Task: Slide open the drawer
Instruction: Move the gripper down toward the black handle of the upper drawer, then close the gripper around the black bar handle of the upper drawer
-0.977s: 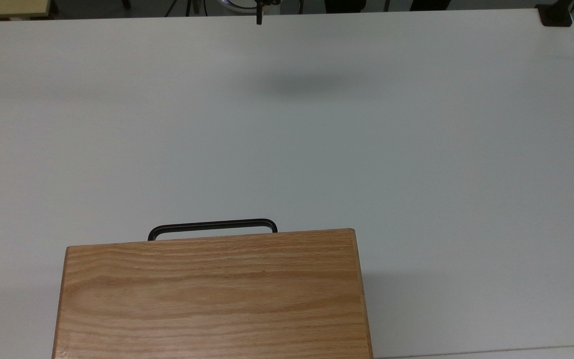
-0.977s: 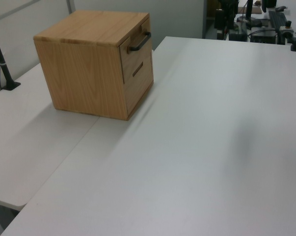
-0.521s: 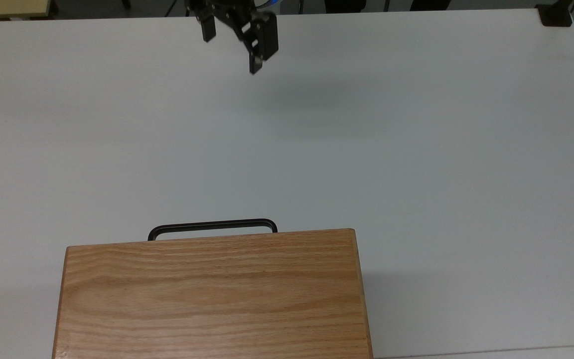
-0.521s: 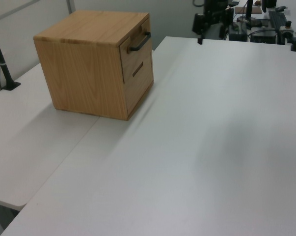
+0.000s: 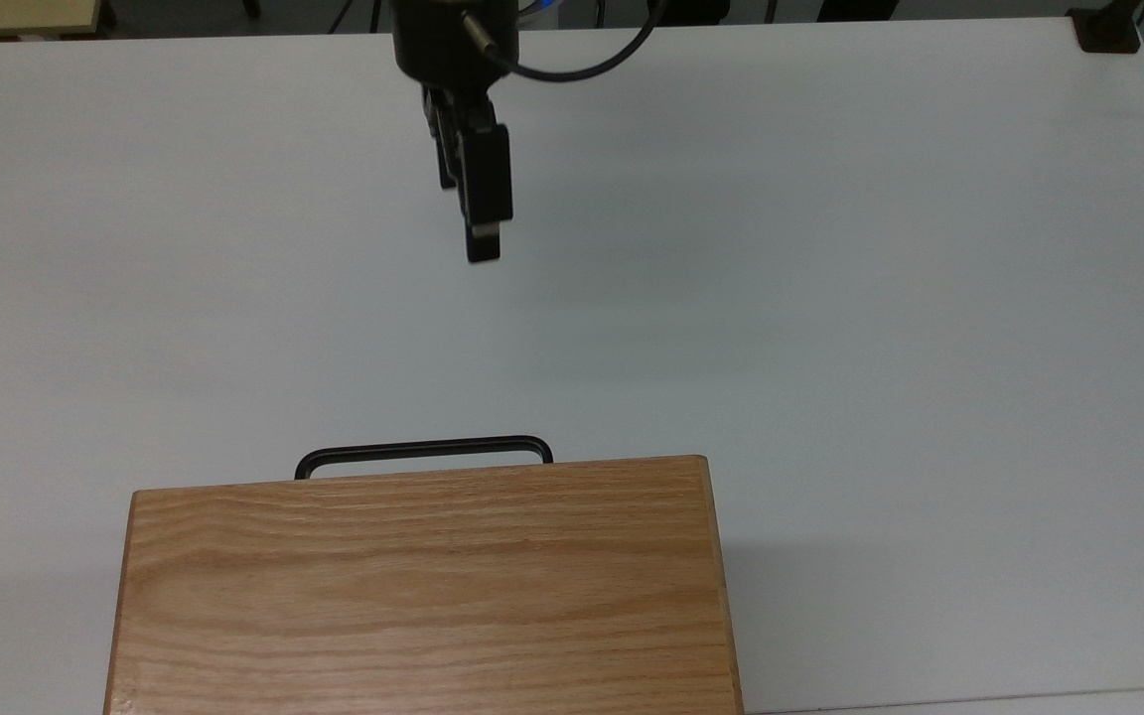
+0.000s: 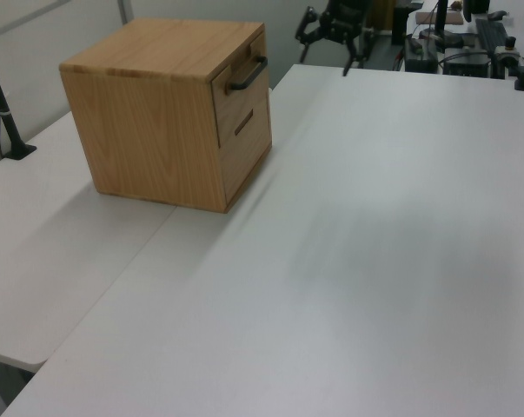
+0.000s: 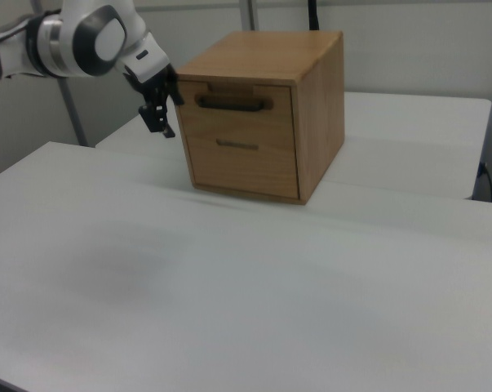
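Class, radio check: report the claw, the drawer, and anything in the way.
Claw open, in the air, apart from the cabinet. Drawer shut, handle untouched. Table between them bare.

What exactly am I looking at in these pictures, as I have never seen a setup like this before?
It is one moment seen by three cameras: the top view looks down, the left view and right view look from the sides. A white robot arm ends in a black two-finger gripper, open and holding nothing, above a white table. On the table stands an oak cabinet. Its upper drawer is shut and has a long black bar handle, which the gripper is facing but not touching.
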